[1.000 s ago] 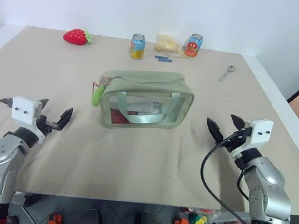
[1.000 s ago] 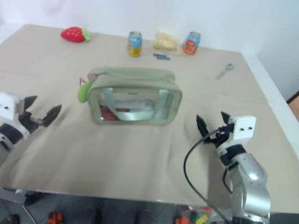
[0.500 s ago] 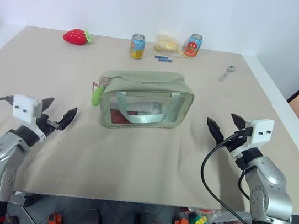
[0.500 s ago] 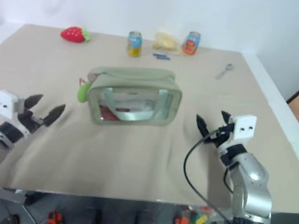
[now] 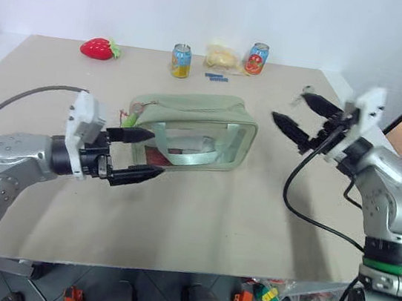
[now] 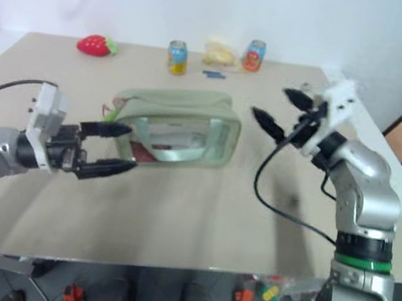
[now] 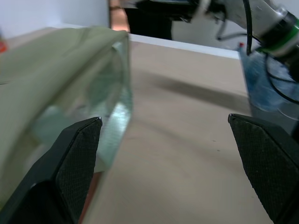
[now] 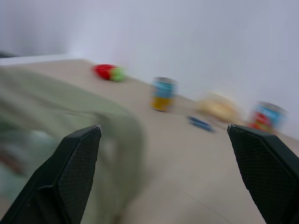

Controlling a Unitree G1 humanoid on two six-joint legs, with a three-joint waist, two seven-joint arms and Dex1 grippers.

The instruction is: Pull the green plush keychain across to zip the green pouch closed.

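Observation:
The green pouch [image 5: 194,120] lies mid-table, its clear panel and strap toward me. At its left end hangs the green plush keychain [image 5: 126,119], mostly hidden behind my left gripper's upper finger; whether they touch I cannot tell. My left gripper [image 5: 144,155] is open, pointing right at the pouch's left front corner with nothing between its fingers. In the left wrist view the pouch [image 7: 70,79] sits just past the left finger [image 7: 70,158]. Raised above the table, my right gripper [image 5: 294,111] is open and empty, a little right of the pouch's right end.
Along the far edge stand a red plush strawberry [image 5: 99,48], a can [image 5: 181,60], a yellowish packet [image 5: 225,58], a second can [image 5: 257,58] and a small blue item [image 5: 215,77]. The table's right edge [image 5: 343,96] runs just behind my right gripper.
Both arms rose and swung inward. The left gripper travelled right to the pouch's left end and now points sideways. The right gripper lifted off the table toward the pouch's right end.

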